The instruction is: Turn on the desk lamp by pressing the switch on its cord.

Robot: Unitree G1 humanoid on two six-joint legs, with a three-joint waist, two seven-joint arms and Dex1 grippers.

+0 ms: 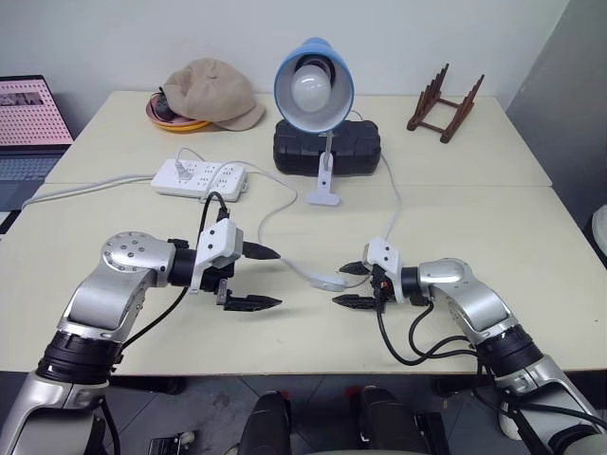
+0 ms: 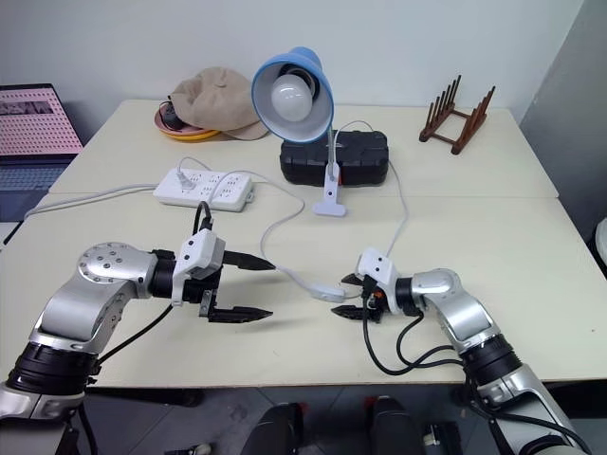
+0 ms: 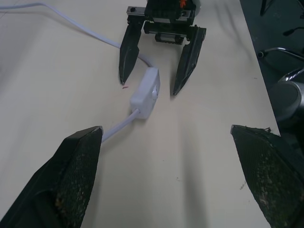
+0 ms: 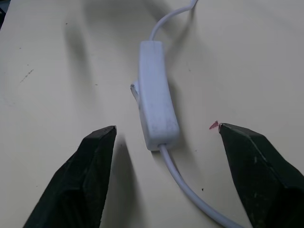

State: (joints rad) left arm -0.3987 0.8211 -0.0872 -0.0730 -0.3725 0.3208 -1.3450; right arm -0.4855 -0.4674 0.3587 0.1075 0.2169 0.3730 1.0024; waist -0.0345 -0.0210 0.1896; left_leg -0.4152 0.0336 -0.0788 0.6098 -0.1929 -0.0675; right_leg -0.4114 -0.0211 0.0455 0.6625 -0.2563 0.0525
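A laptop (image 1: 28, 123) sits open at the far left edge, beside the cream table (image 1: 190, 332). On the table's back left lies a tan cap (image 1: 213, 93) over a shallow yellow-and-pink dish (image 1: 171, 118). In front of it a white power strip (image 1: 200, 179) lies flat, its thicker cable running off to the left. Nearer the front, the left gripper (image 1: 256, 278) hovers low over the table, pointing right, its two black fingers spread wide with nothing between them. The desk lamp (image 1: 314, 90) stands at centre back, its light-blue shade and white bulb facing forward, bulb unlit, its white base (image 1: 322, 197) resting in front of a black case (image 1: 327, 147). The cord (image 1: 270, 213) loops from the power strip area down across the table to the switch (image 1: 327, 282), which lies flat on the surface between the two grippers, nearer to the right one. The right gripper (image 1: 351, 284) points left at the switch, its fingers apart and straddling the near end of the switch without touching it, as the wrist views show. A second run of the cord leaves the switch towards the lamp. At back right a dark wooden rack (image 1: 446, 106) stands well apart from everything else.
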